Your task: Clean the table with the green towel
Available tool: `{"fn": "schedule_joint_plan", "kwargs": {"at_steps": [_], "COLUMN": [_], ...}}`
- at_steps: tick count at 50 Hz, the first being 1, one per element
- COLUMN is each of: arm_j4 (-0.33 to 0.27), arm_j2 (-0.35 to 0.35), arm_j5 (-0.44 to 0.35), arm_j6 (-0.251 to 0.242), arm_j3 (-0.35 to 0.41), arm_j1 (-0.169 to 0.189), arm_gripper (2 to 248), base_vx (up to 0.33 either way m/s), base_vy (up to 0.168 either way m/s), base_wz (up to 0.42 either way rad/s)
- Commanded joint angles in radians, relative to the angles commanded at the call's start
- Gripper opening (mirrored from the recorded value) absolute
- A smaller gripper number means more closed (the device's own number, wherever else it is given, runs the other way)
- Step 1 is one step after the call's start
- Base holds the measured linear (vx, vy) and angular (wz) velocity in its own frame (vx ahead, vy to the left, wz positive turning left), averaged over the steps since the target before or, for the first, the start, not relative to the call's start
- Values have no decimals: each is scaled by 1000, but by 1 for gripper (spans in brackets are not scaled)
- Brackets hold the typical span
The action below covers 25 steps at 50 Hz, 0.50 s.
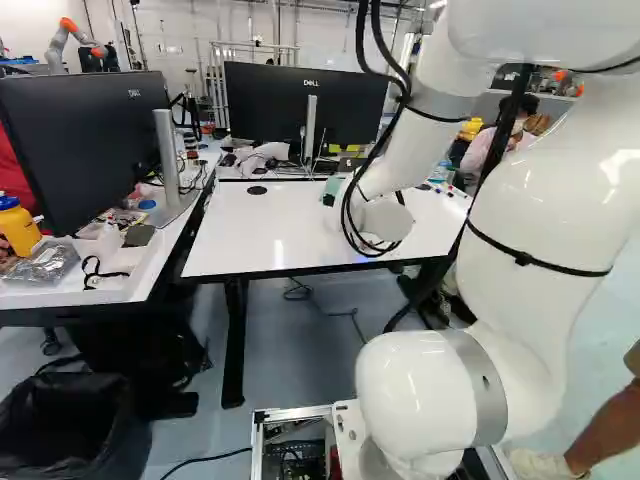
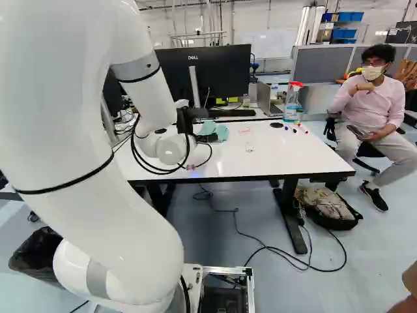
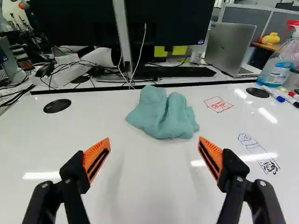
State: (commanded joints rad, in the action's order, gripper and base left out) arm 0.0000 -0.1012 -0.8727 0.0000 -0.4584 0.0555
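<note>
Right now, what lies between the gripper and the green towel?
Only bare white tabletop lies between the open gripper and the towel, as the wrist view shows.

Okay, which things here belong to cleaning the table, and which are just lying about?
For the job: green towel, white table, open gripper, probably the red drawing.

Just lying about: markers, laptop, keyboard, backpack; spray bottle too, unless wanted for cleaning.

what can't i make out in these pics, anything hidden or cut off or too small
- Table under the towel: covered by it, wrist view
- Most of the gripper: behind the arm, left base view
- Laptop screen: turned away, wrist view
- Spray bottle label: too small, right base view
</note>
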Motion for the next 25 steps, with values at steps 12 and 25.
{"fn": "schedule_joint_plan", "kwargs": {"at_steps": [12, 25], "arm_j4": [0, 0], "arm_j2": [-29, -61], "arm_j5": [0, 5], "arm_j6": [0, 0], "arm_j3": [-61, -128], "arm_j1": [15, 30], "arm_gripper": [247, 247], "base_vx": [0, 0], "base_vy": [0, 0], "base_wz": [0, 0]}}
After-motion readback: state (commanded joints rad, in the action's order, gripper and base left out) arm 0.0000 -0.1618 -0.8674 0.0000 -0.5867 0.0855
